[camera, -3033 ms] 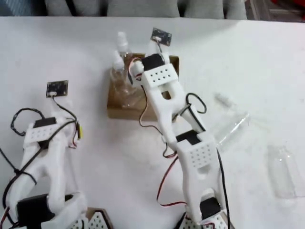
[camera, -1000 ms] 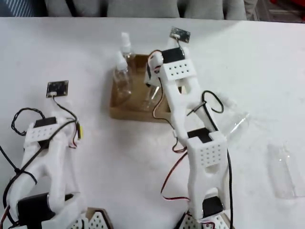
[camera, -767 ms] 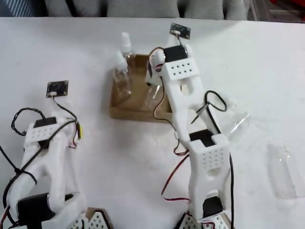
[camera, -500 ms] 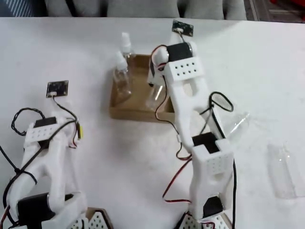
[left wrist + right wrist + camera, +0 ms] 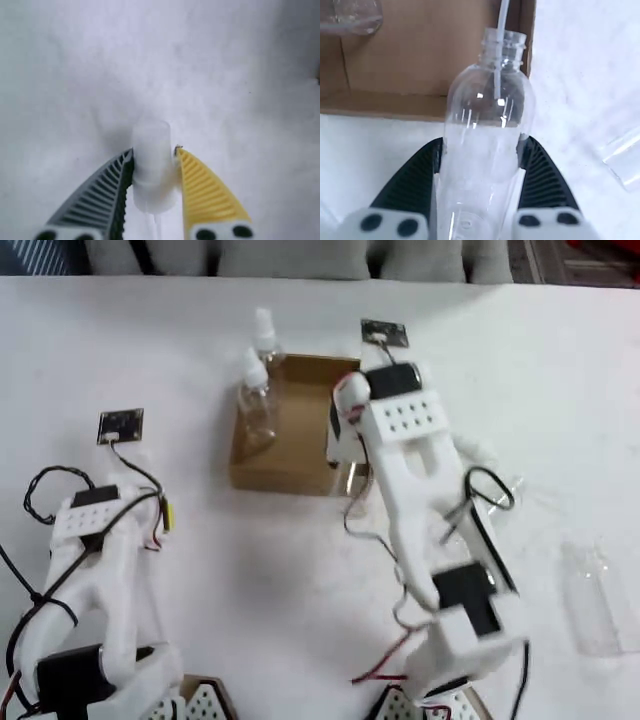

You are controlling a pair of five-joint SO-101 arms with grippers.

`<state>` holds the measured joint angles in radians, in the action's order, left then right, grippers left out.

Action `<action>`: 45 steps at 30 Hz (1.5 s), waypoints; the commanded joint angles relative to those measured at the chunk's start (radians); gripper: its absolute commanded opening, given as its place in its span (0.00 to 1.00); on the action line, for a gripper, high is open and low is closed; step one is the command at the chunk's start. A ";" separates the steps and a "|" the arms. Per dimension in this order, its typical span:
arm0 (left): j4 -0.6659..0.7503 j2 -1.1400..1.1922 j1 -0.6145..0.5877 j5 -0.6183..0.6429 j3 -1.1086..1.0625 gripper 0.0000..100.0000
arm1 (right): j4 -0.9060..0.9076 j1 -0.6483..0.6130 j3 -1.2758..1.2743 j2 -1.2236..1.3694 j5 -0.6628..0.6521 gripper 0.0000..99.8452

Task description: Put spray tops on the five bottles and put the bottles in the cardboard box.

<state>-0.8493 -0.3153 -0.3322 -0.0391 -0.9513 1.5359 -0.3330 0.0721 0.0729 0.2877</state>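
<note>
High view: the right arm has pulled back from over the cardboard box, upper centre, to its right edge; capping likely comes first. Left wrist view: the left gripper pinches a spray top, centre. Right wrist view: the right gripper clamps an uncapped bottle, centre.

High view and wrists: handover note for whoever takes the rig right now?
Left gripper: shut on a spray top.
Right gripper: shut on an untopped bottle at the near right corner of the box.
Done: two topped bottles upright at the box's left side.
Left: top and box the held bottle, then the two bare bottles on the table to the right.
</note>
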 commanded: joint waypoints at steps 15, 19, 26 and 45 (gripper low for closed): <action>0.021 -0.044 0.010 -0.014 0.005 0.02 | -0.288 -0.056 -0.822 -0.630 -0.344 0.02; 0.021 -0.044 0.010 -0.014 0.005 0.02 | -0.340 -0.050 -0.936 -0.677 -0.384 0.02; 0.021 -0.044 0.010 -0.014 0.005 0.02 | -0.381 -0.064 -0.973 -0.687 -0.381 0.02; 0.021 -0.044 0.010 -0.014 0.005 0.02 | -0.533 -0.249 -1.053 -0.694 -0.264 0.35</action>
<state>-0.8493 -0.3153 -0.3322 -0.0391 -0.9513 0.9697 -0.5769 -1.0127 -0.5946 0.0130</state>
